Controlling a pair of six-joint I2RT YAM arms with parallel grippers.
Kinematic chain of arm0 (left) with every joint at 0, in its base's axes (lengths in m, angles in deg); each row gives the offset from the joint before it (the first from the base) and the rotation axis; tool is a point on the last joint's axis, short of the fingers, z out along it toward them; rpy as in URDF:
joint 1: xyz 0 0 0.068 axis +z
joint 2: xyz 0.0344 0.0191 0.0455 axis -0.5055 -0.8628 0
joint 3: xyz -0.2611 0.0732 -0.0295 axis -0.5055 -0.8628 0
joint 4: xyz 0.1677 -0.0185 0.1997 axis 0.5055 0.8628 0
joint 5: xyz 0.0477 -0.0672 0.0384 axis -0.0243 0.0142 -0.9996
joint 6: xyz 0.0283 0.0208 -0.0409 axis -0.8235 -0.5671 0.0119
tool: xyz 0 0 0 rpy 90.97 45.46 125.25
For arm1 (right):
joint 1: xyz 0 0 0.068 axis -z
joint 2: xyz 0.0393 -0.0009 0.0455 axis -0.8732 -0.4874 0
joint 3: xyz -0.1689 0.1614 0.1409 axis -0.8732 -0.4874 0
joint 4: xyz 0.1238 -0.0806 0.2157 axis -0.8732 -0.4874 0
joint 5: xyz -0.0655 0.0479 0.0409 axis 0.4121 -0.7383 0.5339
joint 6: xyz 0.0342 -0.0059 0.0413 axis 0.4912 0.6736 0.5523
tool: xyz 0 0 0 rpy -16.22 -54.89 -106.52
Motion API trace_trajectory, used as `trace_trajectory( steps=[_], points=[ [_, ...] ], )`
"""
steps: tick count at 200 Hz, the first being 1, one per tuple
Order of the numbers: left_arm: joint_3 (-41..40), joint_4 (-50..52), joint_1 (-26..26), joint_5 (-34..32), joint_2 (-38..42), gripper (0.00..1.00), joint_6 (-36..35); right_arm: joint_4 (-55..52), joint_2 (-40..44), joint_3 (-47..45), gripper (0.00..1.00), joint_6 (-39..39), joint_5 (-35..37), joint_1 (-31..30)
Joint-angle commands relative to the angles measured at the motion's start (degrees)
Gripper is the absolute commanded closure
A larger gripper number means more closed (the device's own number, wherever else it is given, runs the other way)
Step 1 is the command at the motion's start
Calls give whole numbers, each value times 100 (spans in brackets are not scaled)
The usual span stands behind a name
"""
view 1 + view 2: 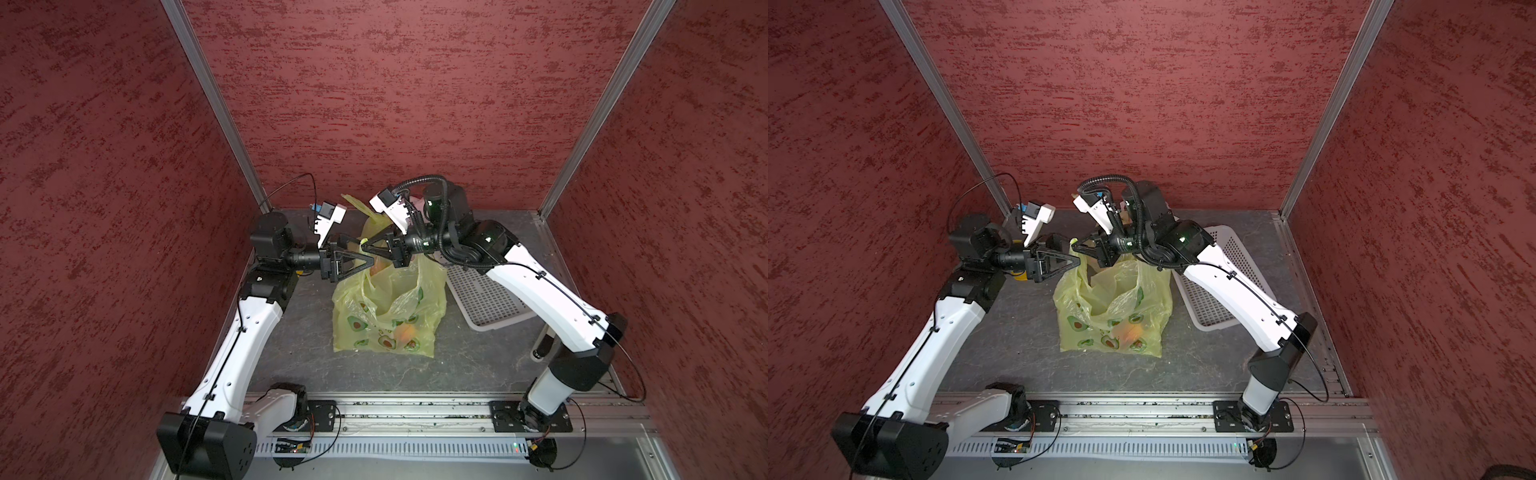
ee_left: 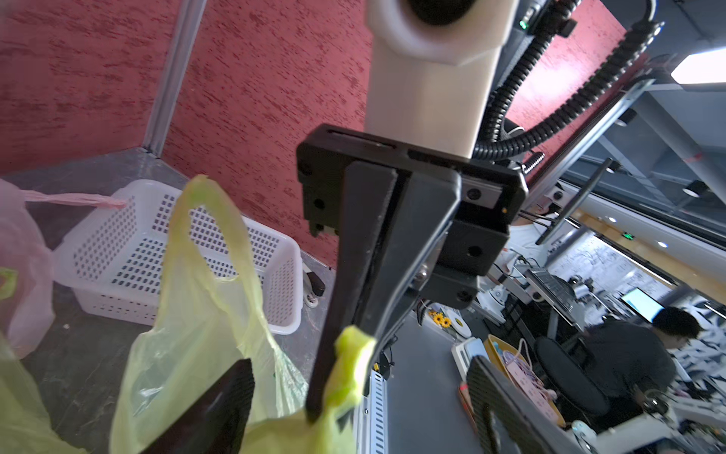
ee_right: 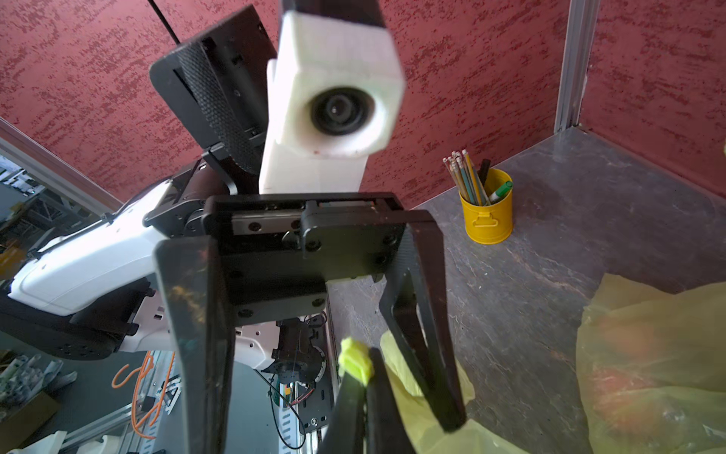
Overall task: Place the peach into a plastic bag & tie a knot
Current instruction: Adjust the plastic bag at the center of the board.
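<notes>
Red textured walls (image 1: 374, 104) enclose a dark grey, stone-patterned bench (image 1: 299, 357). A translucent yellow-green plastic bag printed with avocados (image 1: 386, 303) stands near its middle. The round orange peach (image 1: 406, 332) lies inside the bag, low down toward the near edge, and shows through the film in both top views. The white-and-black left arm (image 1: 249, 332) and right arm (image 1: 548, 299) rise from a rail at the near edge. Both lean forward with their wrists turned inward, so the two tools point at each other above the bag's mouth. The right end effector (image 3: 363, 377) is clamped on a twisted yellow-green bag handle (image 3: 355, 361), a wad of which sticks out past its tips. The left end effector (image 1: 1073, 251) is spread wide and grips nothing, and the tip of the right tool lies between its fingers (image 3: 424, 334). Whether those fingers touch the film cannot be told. A second handle loop (image 2: 204, 220) stands upright and free. Beyond the bag, under the right arm, sits a white perforated plastic basket (image 1: 486, 299). A yellow metal cup of pencils (image 3: 487, 212) stands near the left corner, and a pale pink plastic bag (image 2: 23, 267) lies by the basket.
</notes>
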State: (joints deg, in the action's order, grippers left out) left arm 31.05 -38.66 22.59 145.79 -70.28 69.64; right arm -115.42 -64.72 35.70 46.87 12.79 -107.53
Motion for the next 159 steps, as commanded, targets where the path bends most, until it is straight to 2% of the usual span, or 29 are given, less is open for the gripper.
trace_trajectory(
  steps=[1, 13, 47, 96, 159],
  points=[
    [101, 93, -184, 411, -69, 17, -128, -70, 40, 185, 100, -136, -94, 52],
    [38, 310, -205, 417, -40, 20, -278, -50, 40, 176, 100, -129, -114, 89],
    [-223, 426, -194, 406, 32, 44, -317, 25, 83, 136, 100, -105, -146, 167],
    [-416, 729, -163, 282, 19, 56, -517, 269, 289, -104, 100, 7, -67, 278],
    [-609, 609, -93, 70, 33, 68, -449, 466, 555, -466, 100, 110, 37, 411]
  ],
)
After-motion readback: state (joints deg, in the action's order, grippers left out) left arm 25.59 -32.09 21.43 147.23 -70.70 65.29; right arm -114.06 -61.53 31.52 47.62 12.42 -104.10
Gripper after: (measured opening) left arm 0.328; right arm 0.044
